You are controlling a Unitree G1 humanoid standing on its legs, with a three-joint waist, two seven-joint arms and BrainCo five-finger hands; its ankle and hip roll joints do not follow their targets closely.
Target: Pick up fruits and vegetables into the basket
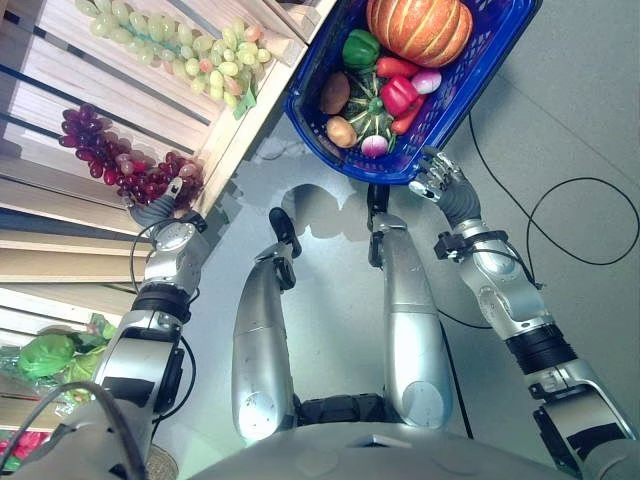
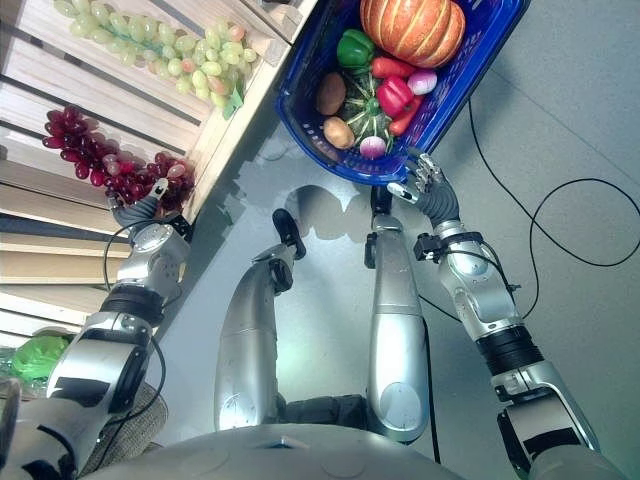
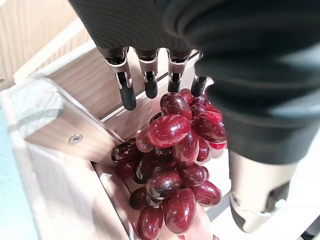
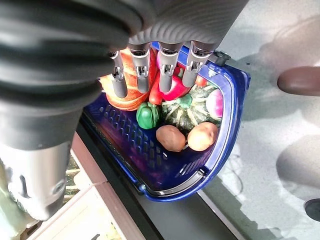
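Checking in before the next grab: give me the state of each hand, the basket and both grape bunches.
Left hand: open, fingers straight just above the red grapes.
Right hand: open, near the basket's rim, holding nothing.
Basket: loaded with a pumpkin, peppers and other vegetables.
Red grapes: lying on the wooden shelf, not gripped.
Green grapes: lying on the shelf, untouched.

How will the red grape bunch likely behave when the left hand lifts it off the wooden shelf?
The red grapes are a loose cluster, so they would probably sag and swing. Glossy skins look slippery to the fingers. The left hand is open above them, so nothing grips them yet.
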